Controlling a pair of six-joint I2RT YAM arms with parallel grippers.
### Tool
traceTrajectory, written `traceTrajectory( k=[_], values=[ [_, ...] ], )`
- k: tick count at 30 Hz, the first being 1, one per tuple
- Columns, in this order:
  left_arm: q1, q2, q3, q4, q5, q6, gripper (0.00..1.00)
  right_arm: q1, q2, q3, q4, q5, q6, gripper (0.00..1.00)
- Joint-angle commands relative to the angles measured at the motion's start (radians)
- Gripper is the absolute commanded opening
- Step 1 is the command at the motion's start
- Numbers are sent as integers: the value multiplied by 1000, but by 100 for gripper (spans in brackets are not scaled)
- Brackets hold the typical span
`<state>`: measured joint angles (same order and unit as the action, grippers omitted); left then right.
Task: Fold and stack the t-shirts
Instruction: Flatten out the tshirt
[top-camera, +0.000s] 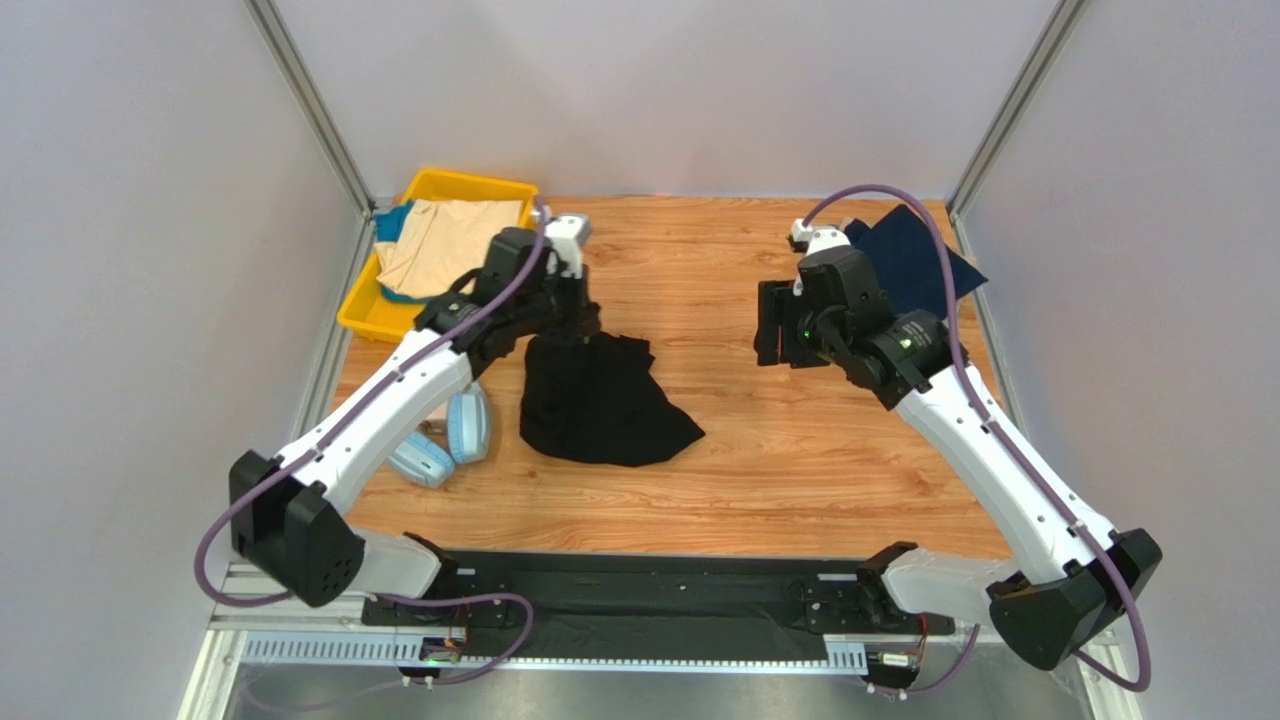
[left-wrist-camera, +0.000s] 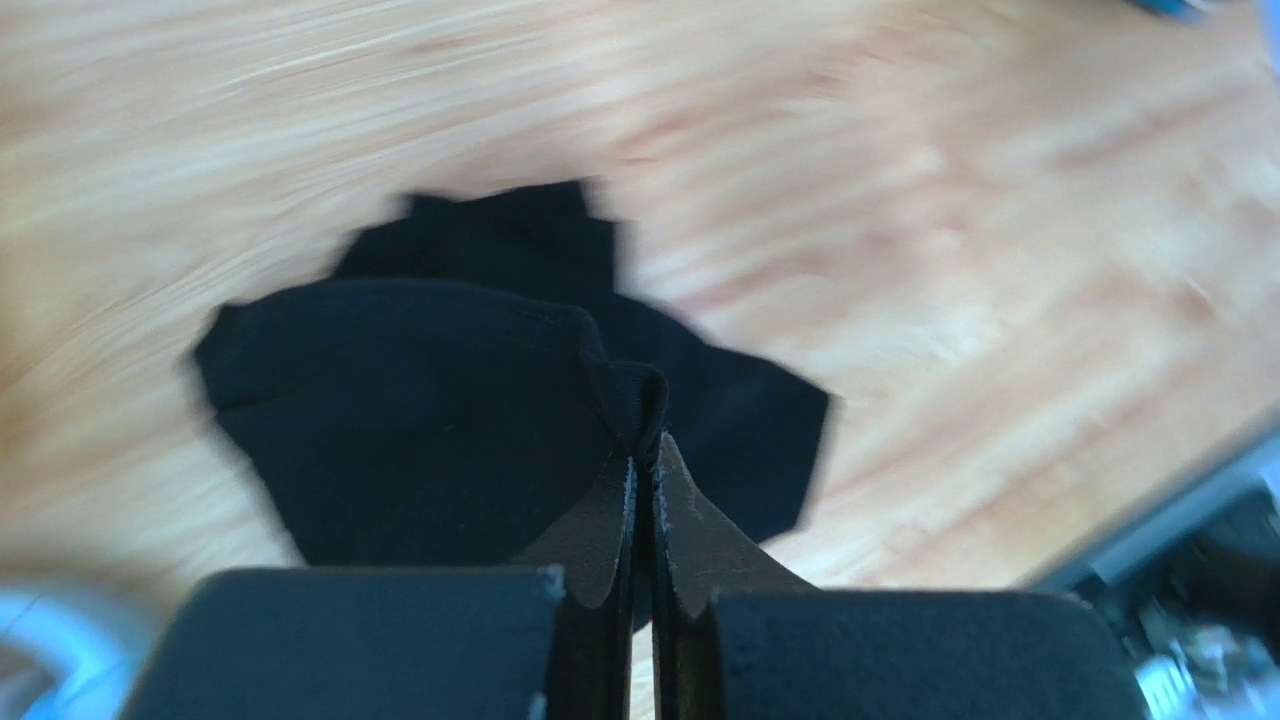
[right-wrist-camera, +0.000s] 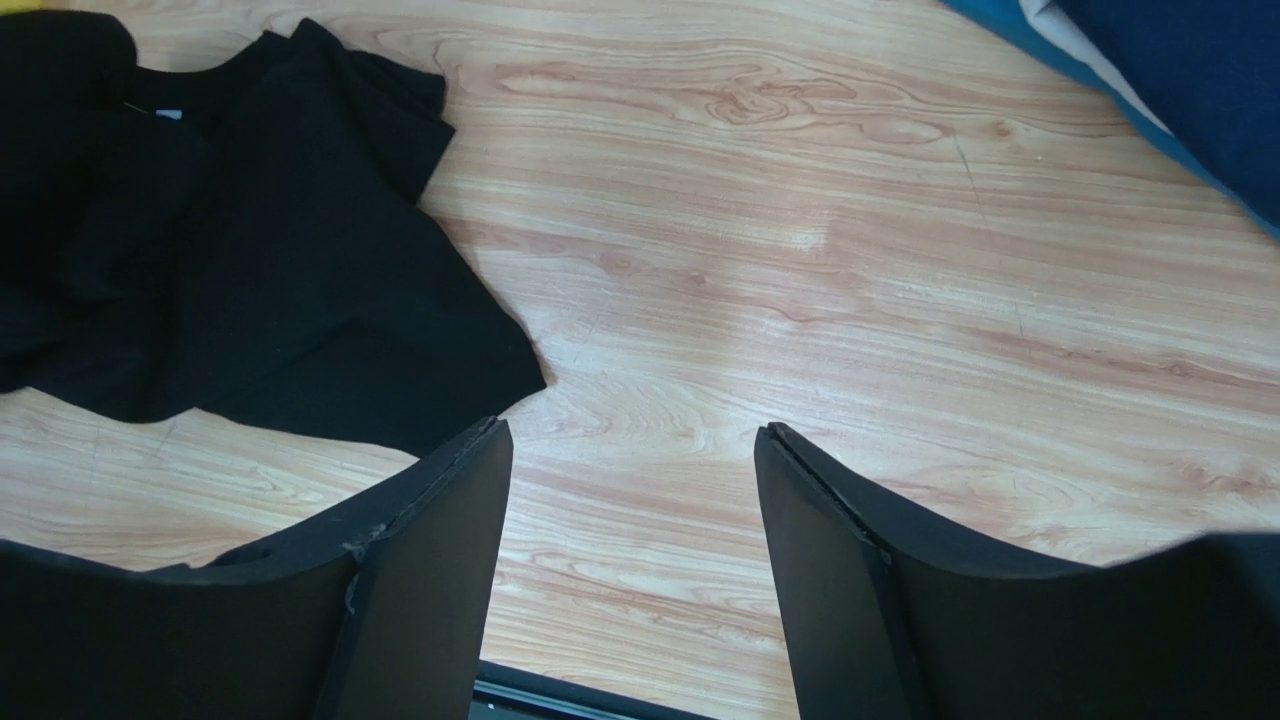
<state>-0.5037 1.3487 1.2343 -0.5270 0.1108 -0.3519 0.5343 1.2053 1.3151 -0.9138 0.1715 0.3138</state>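
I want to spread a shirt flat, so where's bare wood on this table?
Bare wood: the centre, between the crumpled black cloth t-shirt and the navy cloth t-shirt; also the strip along the near edge. Crowded: the left side, with the yellow plastic tray and light-blue headphones.

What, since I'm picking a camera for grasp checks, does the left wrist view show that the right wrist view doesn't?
Only the left wrist view: the left gripper pinched shut on a fold of the black t-shirt. Only the right wrist view: the right gripper open and empty above bare wood, and the navy t-shirt at the upper right corner. Both: the black t-shirt, crumpled on the wooden table.
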Motion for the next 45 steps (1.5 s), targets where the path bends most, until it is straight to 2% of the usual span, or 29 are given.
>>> traceTrajectory(
  k=[1,5,9,11,18,20,23,28,31,38,43,45],
  values=[
    [-148,70,148,79,179,68,0,-3,-44,-34,44,57,5,66],
    [-248,159,250,82,234,68,0,-28,-93,-69,35,114,22,66],
    [-309,198,350,79,317,64,0,-69,-133,-88,12,105,22,69],
    [-314,179,356,93,346,53,0,-76,-148,-100,10,100,21,80],
    [-314,17,346,78,428,94,0,-74,-176,-194,82,37,47,79],
    [-312,-77,338,39,406,114,0,-76,-155,-197,101,13,54,79],
    [-282,-229,277,13,296,129,0,-77,-116,-195,130,-29,54,79],
    [-156,-411,128,-97,75,130,0,-76,-53,-191,187,-79,54,79],
    [-98,-424,10,-166,-19,99,0,-76,-20,-169,223,-105,48,79],
    [-90,-353,-223,-191,-13,-24,0,-71,108,-82,231,-190,48,79],
    [-90,-335,-283,-273,-108,-94,0,-54,177,-68,253,-240,54,79],
    [-90,-355,-292,-327,-209,-125,0,-45,200,-70,262,-260,59,79]
  ],
)
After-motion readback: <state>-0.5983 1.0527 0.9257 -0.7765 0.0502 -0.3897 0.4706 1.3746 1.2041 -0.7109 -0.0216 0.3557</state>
